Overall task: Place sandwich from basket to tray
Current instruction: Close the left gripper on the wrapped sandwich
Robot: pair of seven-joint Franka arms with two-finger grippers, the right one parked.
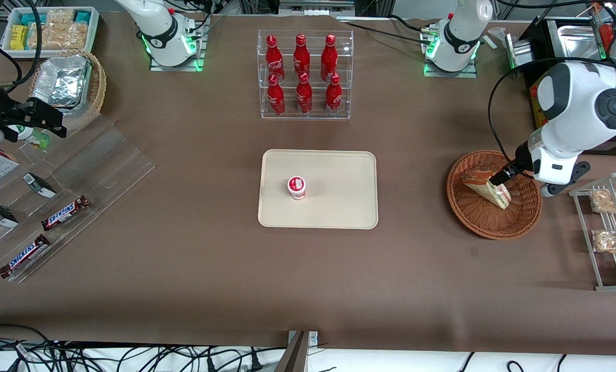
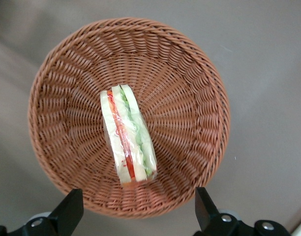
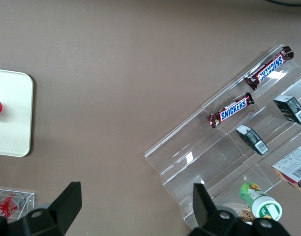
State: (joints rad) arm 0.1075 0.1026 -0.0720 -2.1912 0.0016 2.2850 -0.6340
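The sandwich [image 1: 486, 187] [image 2: 128, 140], a clear-wrapped wedge with red and green filling, lies in the round reddish-brown wicker basket [image 1: 473, 223] [image 2: 190, 73] toward the working arm's end of the table. My left gripper [image 1: 498, 179] [image 2: 136, 216] hovers high over the basket, well above the sandwich. It is open, its black fingers [image 2: 67, 212] spread wide with nothing between them. The cream tray [image 1: 339, 206] [image 3: 13, 113] lies at the table's middle, well apart from the basket.
A small red-and-white cup [image 1: 296, 187] stands on the tray. A clear rack of red bottles [image 1: 304, 75] is farther from the front camera than the tray. A wire rack of bagged snacks [image 1: 610, 227] stands beside the basket. A clear stand with Snickers bars [image 1: 65, 213] lies toward the parked arm's end.
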